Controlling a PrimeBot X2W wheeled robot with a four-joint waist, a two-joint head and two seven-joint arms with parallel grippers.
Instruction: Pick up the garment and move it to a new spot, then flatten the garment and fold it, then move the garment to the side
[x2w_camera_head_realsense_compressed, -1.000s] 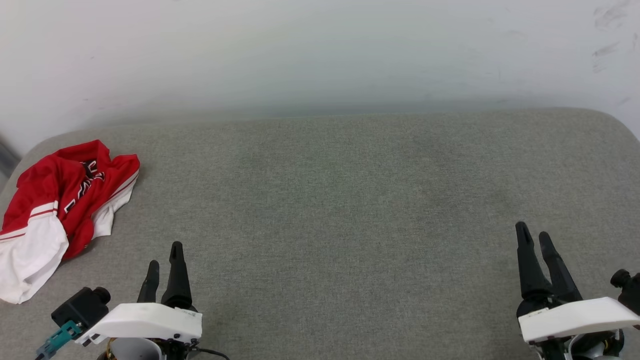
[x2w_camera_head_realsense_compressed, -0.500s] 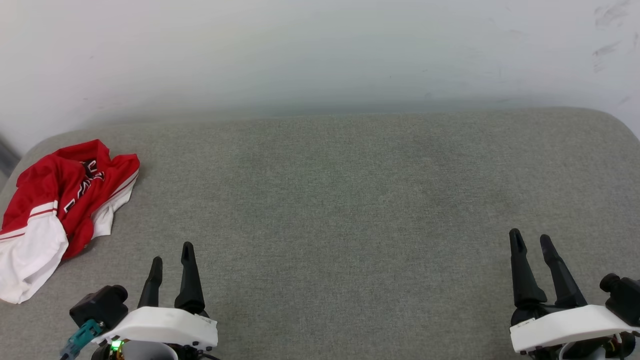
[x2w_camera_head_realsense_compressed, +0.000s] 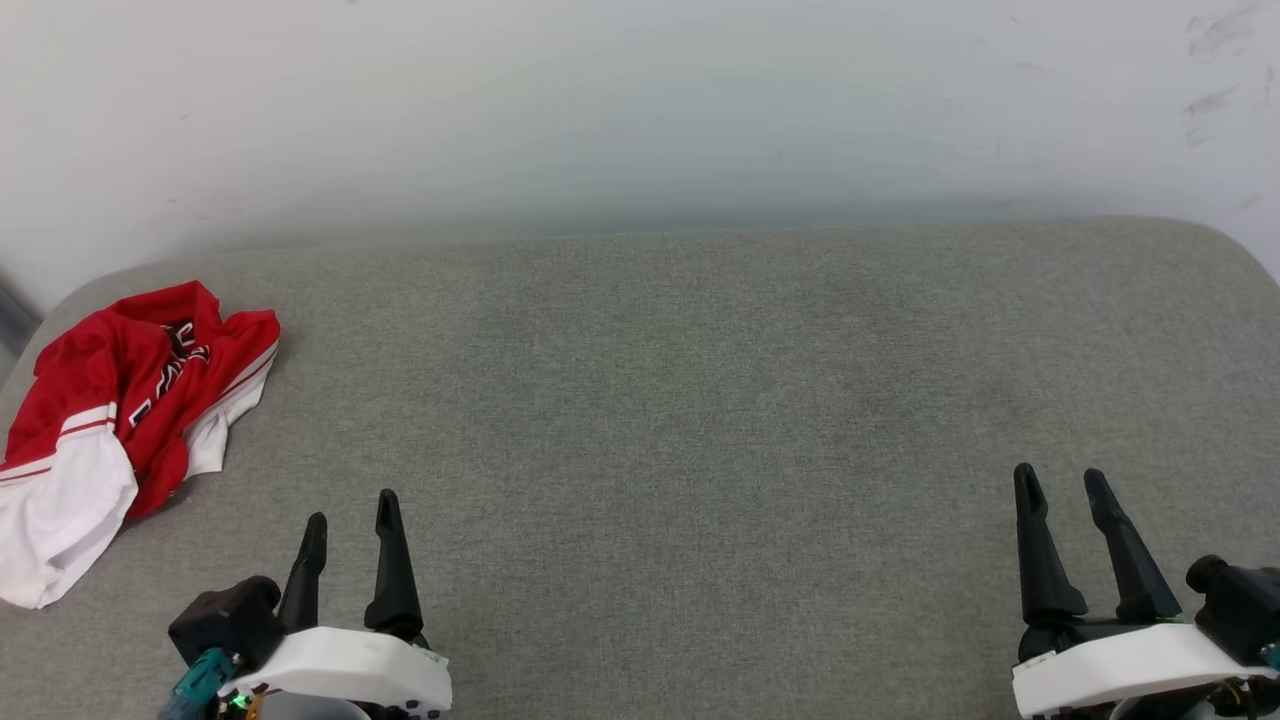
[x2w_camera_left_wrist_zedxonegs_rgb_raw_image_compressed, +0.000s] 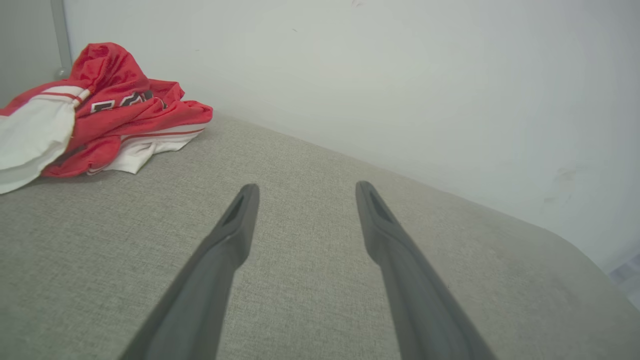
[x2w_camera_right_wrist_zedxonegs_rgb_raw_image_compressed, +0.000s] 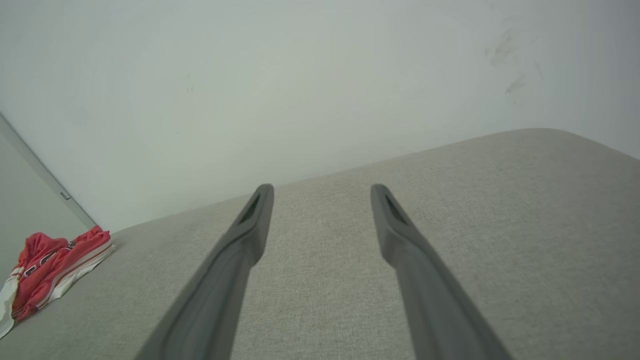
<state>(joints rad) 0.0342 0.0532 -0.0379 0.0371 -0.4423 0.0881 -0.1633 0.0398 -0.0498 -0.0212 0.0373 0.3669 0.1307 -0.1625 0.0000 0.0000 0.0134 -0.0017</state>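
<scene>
Shirt (x2w_camera_head_realsense_compressed: 130, 400) hasn't budged in the last second. It's a crumpled heap at the far-left corner of the grey pad (x2w_camera_head_realsense_compressed: 640, 400), white sleeve at its near end, lettering partly folded in. Nothing touches it.

The arms are what changed:
- Left gripper (x2w_camera_head_realsense_compressed: 352, 508) has slid a bit right and back toward the near edge. Its fingers are still wide open with nothing between them.
- Right gripper (x2w_camera_head_realsense_compressed: 1058, 472) has also pulled back toward the near edge. It's still wide open, also empty.
- Both wrist views agree: fingers parted, bare pad between them.

The left shift is away from the shirt, not toward it. To me this reads as both arms settling into a ready pose with jaws pre-opened, not a reach yet.

Status: pick-up not started. Move, flatten, fold and set-aside are all pending.

My guess for next: the left arm is the nearer one, so it goes far and left to the heap. The right is well apart from it, across the whole pad.

Risk: pinching only the top layer or the loose sleeve, so the shirt drags instead of lifting.
</scene>
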